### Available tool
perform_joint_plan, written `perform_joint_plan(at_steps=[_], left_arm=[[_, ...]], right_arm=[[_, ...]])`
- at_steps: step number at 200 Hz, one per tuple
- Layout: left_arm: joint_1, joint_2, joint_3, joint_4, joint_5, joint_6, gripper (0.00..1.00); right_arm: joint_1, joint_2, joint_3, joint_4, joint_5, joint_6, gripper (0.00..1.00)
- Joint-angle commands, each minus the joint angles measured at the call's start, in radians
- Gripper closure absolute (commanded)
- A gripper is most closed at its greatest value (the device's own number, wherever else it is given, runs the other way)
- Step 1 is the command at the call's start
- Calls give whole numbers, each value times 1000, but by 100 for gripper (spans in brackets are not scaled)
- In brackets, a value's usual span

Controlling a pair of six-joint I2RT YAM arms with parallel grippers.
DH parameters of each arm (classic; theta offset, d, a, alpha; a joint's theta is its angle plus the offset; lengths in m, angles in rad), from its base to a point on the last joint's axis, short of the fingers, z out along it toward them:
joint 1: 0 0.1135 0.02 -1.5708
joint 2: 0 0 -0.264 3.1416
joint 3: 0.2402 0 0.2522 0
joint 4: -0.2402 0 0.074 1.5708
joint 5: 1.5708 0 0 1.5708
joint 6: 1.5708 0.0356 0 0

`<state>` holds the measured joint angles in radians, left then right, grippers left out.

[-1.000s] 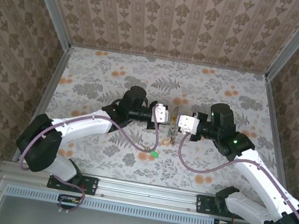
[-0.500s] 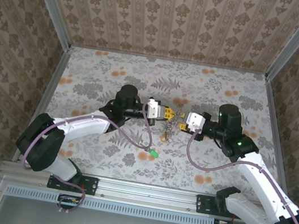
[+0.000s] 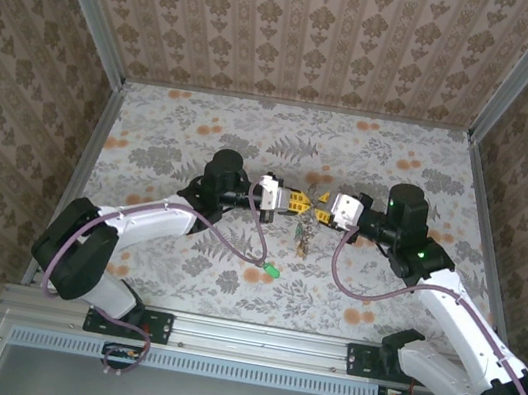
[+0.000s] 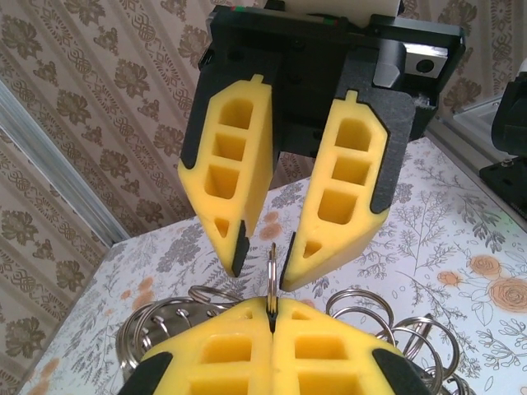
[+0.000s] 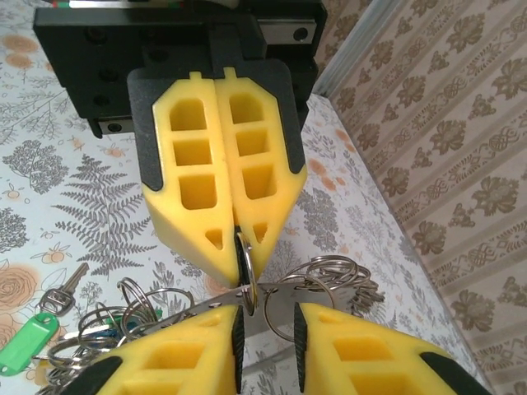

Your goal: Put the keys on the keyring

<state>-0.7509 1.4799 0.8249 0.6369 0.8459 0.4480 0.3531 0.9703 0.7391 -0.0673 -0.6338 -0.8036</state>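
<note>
At the centre of the top view, our left pincer [image 3: 304, 202] and right pincer [image 3: 321, 205] meet tip to tip above the flowered bench [image 3: 174, 132]. The left pincer is clamped fully shut on the keyring [image 4: 272, 267], which stands edge-on as a thin upright line rising from between its yellow fingers [image 4: 222, 346] at the bottom of the left wrist view.

Above it in that view, the right pincer is only narrowly parted. The top of the keyring sits in the slim gap between its tips, and we cannot tell whether either tip touches it. In the right wrist view, the ring runs close along the inner edge of the finger at lower left.

A cluster of silver split rings [image 5: 329, 270] hangs around the two pincers. Below the meeting point in the top view is a small bunch of keys [image 3: 304, 237]. A green-headed key [image 3: 272, 272] lies apart on the bench, toward lower centre. In the right wrist view, a plain metal key [image 5: 66, 284] rests just above the green one at lower left.
</note>
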Motion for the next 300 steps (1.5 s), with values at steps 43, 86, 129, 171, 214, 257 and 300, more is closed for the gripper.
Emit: perform_joint_plan(at_steps=[43,86,129,171,214,257,300], left_arm=[[-1,2,15,56,18,-6,100],[-6,9,20,51,9,1,100],[-6,14,21,36,-19,4,100],[-5,-4,15,1,-20,19,100],[-7,6,3,99,11,0,100],[-7,13,-9,165,23,-15,100],[-7,16,-22,204,17,-38,100]], right_arm=[[-5,11,5,-2,-83,22,81],[-4,18,4,7,-94,30,90],[-5,11,-7,15,-86,22,100],[-4,-21,-30,50,-65,9,100],[-4,7,-2,-2,-151,16,87],[-3,43,33,-47,-175,18,83],[-4,42,29,-12,-162,28,91]])
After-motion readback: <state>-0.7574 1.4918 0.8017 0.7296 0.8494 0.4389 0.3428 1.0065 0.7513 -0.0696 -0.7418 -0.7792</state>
